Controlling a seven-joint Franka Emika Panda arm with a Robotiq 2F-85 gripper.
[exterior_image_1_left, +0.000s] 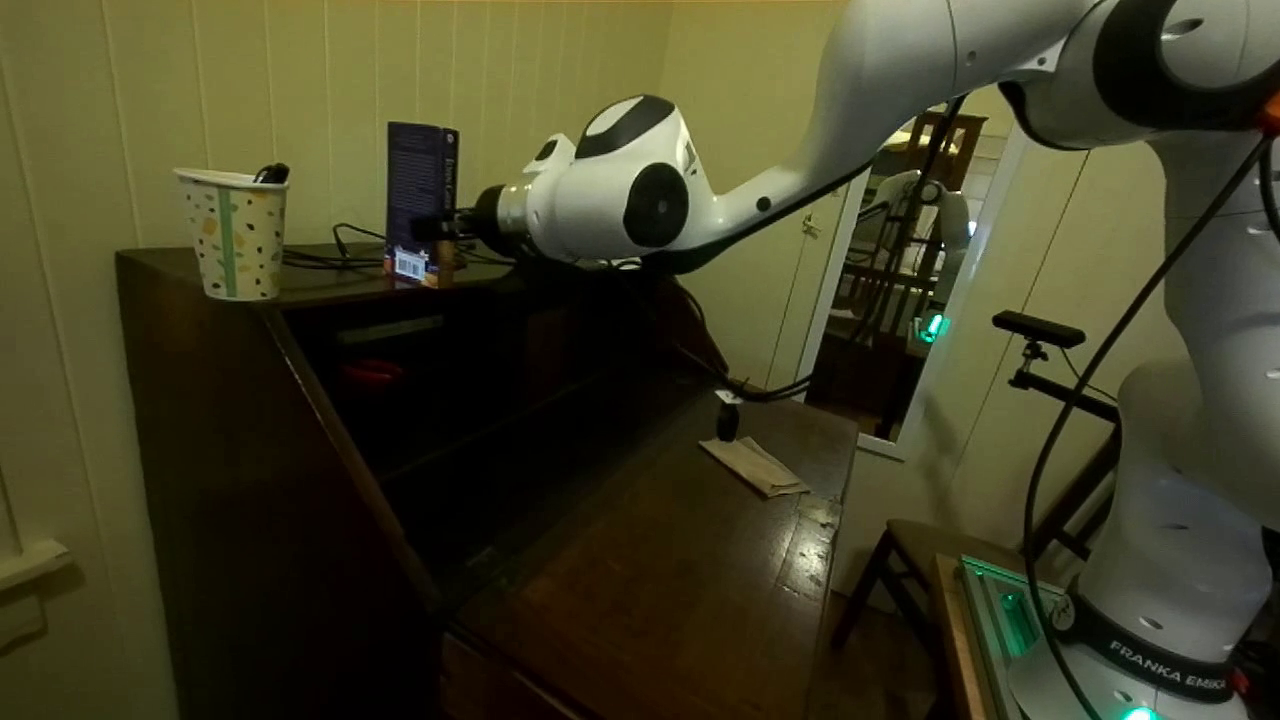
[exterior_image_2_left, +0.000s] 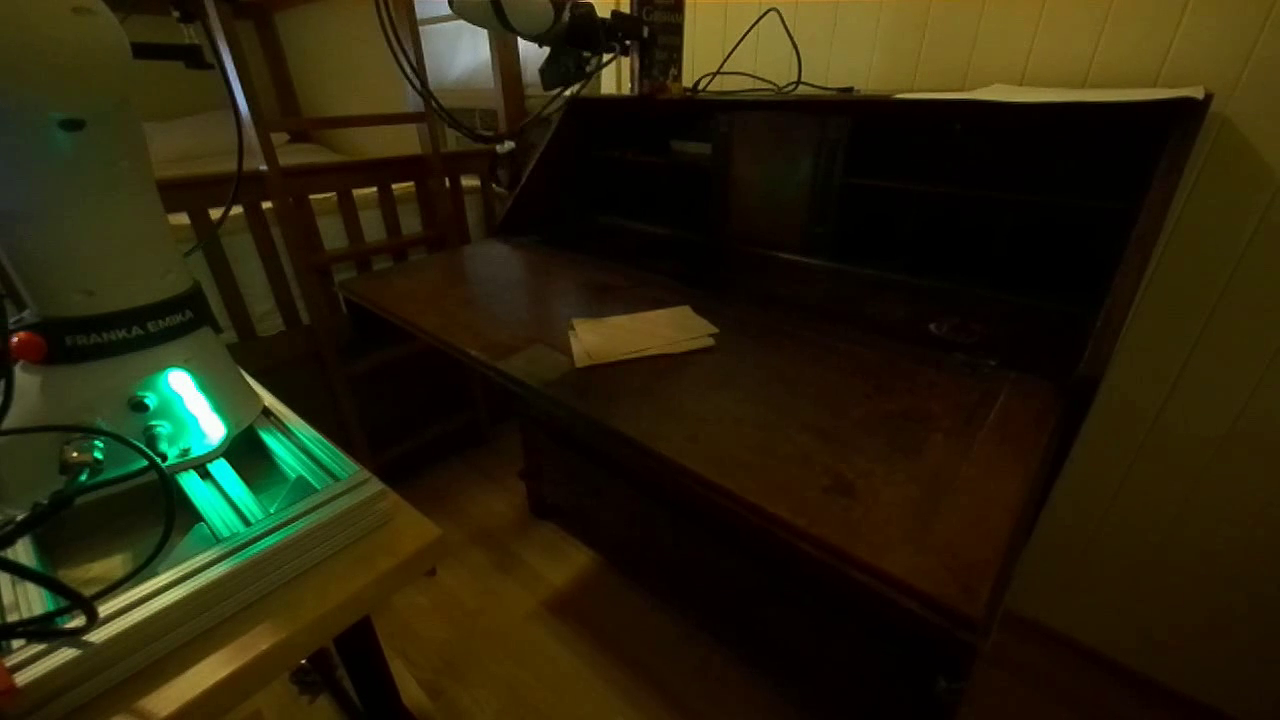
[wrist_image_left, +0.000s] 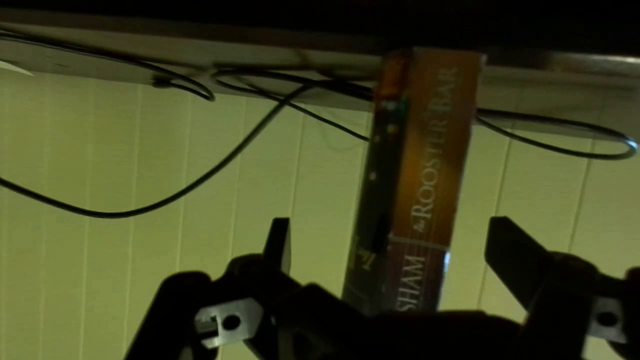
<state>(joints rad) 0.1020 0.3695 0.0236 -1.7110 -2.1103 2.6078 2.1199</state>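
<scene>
Clearly spread wide at the gripper (wrist_image_left: 389, 220), with nothing pinched between the jaws. Straddling the book (wrist_image_left: 417, 165) without visible contact, though closer to it at the finger (wrist_image_left: 510, 250) on the right of the wrist view (shown upside down, to judge by the lettering). Look for that book on the desk top (exterior_image_1_left: 330, 280), upright, with the spine (exterior_image_1_left: 449, 190) toward the gripper. Best, probably, to centre on the spine first, evening out both gaps, then to work slowly and square, moving straight in or straight out, never across. Avoid any sideways brush, liable to tip something so tall and narrow. Mind the desk's front edge (exterior_image_1_left: 335, 300), just beside the book's foot in an exterior view, and the drop beyond it toward the lowered lid (exterior_image_1_left: 620, 600). Watch next for the black cables (wrist_image_left: 112, 215), trailing over the top around the book and loose enough, perhaps, to hook a fingertip. Find room upward, past the book's upper end, and back toward the arm (exterior_image_1_left: 620, 190), high over the folded paper (exterior_image_1_left: 755, 468) on the lid. Allow for the patterned cup (exterior_image_1_left: 230, 240), well apart from the book. Treat the panelled wall (exterior_image_1_left: 560, 60) behind as a firm limit to any forward reach, and leave the mirror (exterior_image_1_left: 880, 280), farthest off, out of account.
</scene>
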